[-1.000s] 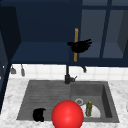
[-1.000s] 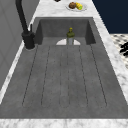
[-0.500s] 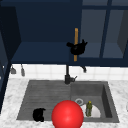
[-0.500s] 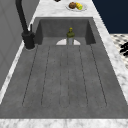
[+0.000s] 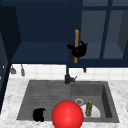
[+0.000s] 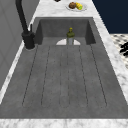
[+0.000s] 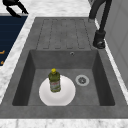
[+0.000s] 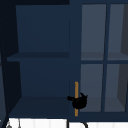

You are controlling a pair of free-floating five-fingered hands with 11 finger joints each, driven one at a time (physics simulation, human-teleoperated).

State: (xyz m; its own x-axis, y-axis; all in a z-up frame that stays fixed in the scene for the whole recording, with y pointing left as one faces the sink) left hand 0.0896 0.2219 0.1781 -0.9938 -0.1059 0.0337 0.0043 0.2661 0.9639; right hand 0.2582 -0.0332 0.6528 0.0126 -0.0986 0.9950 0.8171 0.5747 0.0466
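My right hand point(image 5: 79, 50) is up at the wall cabinet, its fingers curled round the orange vertical door handle point(image 5: 76, 37); in the upper view this right hand point(image 8: 79, 102) is on the lower half of the handle point(image 8: 76, 87). My left hand point(image 5: 38, 114) hangs low by the sink's front left edge, fingers relaxed and holding nothing. It also shows in the left side view point(image 6: 124, 48) and in the right side view point(image 7: 13, 6), just off the counter's front. A red ball point(image 5: 67, 115) in the front view overlaps the sink's front edge.
A green bottle point(image 7: 54, 80) stands upright on a white plate point(image 7: 67, 96) in the basin, beside the drain point(image 7: 82, 80). The black faucet point(image 5: 67, 76) rises behind the sink. A plate of fruit point(image 6: 76, 5) lies on the far counter. The cabinet's left half stands open.
My right hand has edged slightly down along the orange handle. My left hand, the ball and the bottle have not moved.
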